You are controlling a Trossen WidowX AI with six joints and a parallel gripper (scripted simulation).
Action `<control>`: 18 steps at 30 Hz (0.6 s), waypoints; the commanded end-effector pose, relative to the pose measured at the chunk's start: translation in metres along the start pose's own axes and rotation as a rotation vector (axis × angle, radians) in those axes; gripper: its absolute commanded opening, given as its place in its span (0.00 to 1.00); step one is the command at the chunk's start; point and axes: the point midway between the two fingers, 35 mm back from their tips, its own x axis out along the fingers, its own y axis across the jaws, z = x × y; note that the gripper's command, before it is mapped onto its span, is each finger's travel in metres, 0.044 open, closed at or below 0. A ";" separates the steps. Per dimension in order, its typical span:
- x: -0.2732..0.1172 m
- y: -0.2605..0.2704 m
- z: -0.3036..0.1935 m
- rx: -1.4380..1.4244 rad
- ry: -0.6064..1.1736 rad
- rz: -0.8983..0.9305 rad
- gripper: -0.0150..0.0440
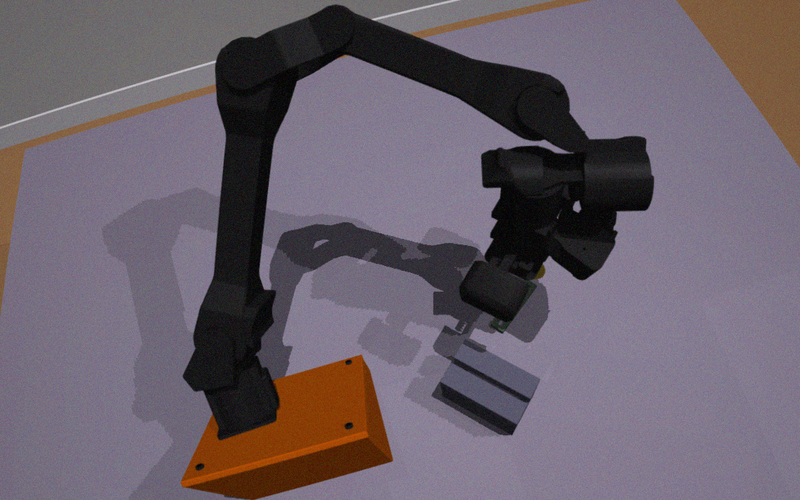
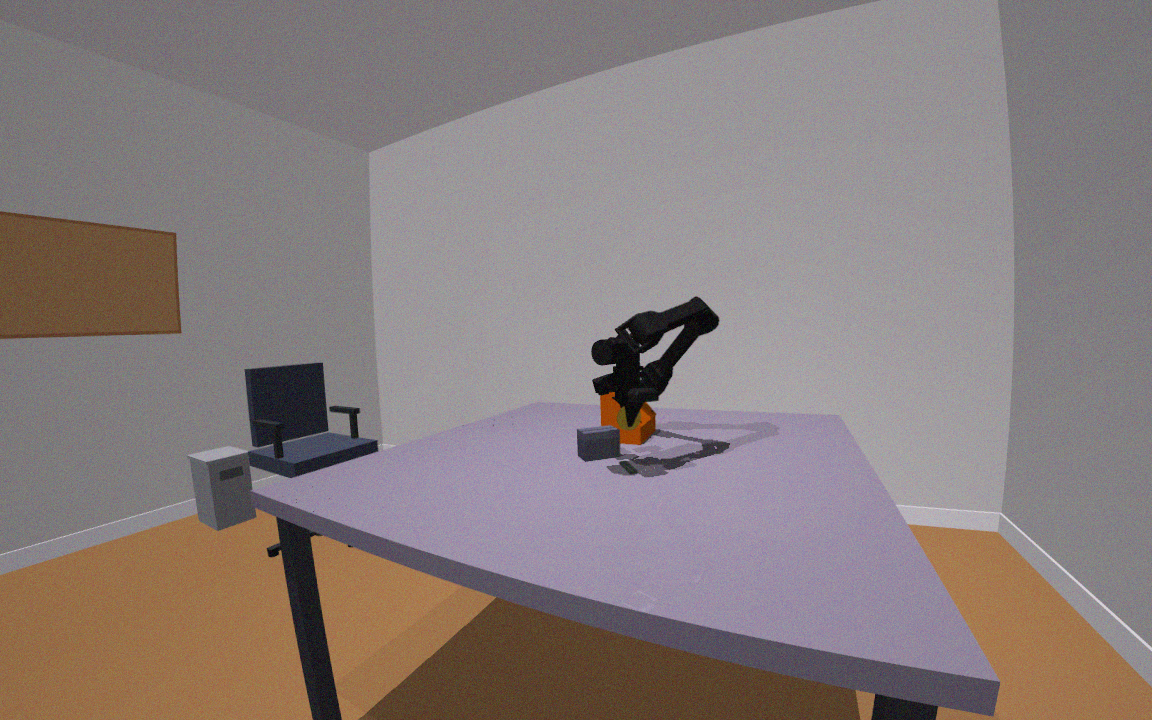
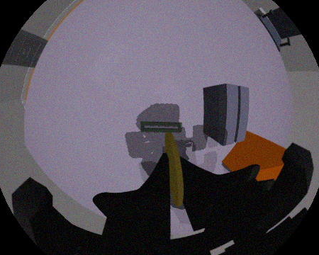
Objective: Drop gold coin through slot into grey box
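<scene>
I pinch the thin gold metal coin [image 3: 175, 172] edge-on between my black fingers, raised well above the lilac desk [image 1: 639, 348], over the shallow dark-green holder [image 3: 161, 126]. I judge it light, rigid and slick, so its flat faces are the only sound place to hold, and any twist could slide it out. The closed grey box with its narrow lid slot [image 1: 489, 385] stands just beside the holder, the orange arm base [image 1: 303, 417] further off; there is open room above the lid.
</scene>
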 end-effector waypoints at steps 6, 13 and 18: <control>-0.001 -0.022 0.010 0.006 -0.009 -0.008 0.25; -0.002 -0.039 0.017 0.007 -0.011 -0.010 0.25; -0.002 -0.052 0.021 0.008 -0.012 -0.012 0.25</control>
